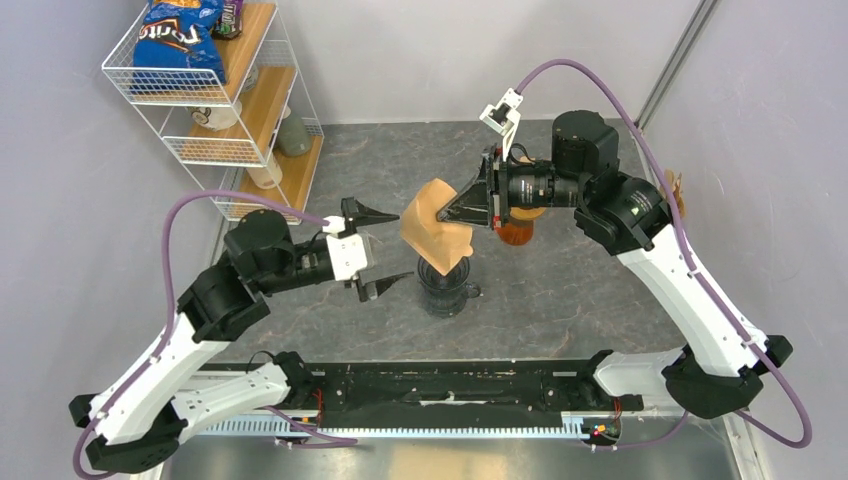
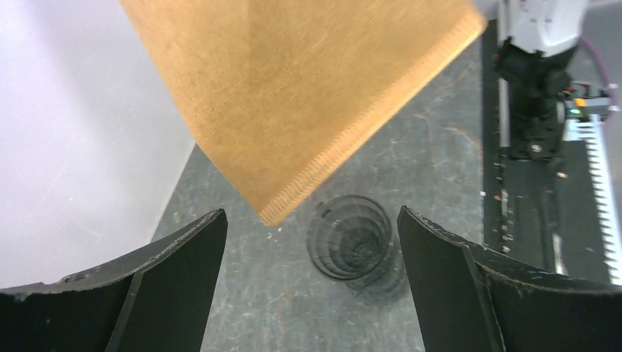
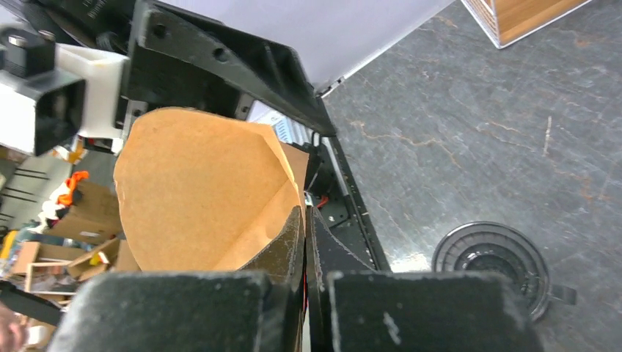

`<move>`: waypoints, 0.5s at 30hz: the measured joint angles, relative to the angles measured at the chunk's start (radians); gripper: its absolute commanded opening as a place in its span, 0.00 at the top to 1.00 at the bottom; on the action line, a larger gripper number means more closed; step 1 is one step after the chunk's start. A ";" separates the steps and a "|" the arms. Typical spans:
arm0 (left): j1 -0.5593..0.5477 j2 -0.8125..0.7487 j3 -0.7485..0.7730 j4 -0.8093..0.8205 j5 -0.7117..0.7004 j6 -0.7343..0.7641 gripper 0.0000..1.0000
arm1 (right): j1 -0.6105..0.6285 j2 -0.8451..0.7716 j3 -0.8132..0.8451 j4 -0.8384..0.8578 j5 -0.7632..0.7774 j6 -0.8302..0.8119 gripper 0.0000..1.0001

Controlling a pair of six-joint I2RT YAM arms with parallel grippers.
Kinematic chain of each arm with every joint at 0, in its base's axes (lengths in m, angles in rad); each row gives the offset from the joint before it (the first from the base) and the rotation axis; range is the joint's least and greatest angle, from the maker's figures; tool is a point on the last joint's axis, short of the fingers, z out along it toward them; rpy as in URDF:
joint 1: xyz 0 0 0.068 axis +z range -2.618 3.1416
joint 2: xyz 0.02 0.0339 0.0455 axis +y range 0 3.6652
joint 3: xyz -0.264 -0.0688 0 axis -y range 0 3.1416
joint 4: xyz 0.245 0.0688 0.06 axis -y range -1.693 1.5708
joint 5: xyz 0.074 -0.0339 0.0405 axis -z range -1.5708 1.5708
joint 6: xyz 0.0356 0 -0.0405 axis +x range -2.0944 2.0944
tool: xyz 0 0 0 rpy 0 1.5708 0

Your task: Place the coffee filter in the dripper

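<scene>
While the right jaws pinch the coffee filter (image 1: 435, 225) aloft, high above the dripper (image 1: 445, 287) on the worktop (image 1: 600, 270), the left jaws hang spread wide beside it. Filter's airborne, yes, but seating it inside isn't done!

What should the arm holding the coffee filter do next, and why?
Probably the right tool should hold the coffee filter about where it is for the left tool to grip. It is shut on the filter's edge, the filter hangs above the dripper, not yet seated in its mouth, and the left tool stands open alongside, holding nothing.
</scene>
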 measured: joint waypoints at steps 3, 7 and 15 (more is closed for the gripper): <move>0.000 0.013 -0.037 0.074 -0.066 0.004 0.06 | -0.004 0.005 0.000 0.026 -0.015 0.048 1.00; 0.000 0.041 -0.066 0.158 -0.146 0.003 0.06 | -0.006 0.009 0.000 0.055 -0.028 0.088 1.00; 0.000 0.051 -0.074 0.261 -0.143 -0.007 0.20 | -0.006 0.009 -0.017 0.076 -0.030 0.119 1.00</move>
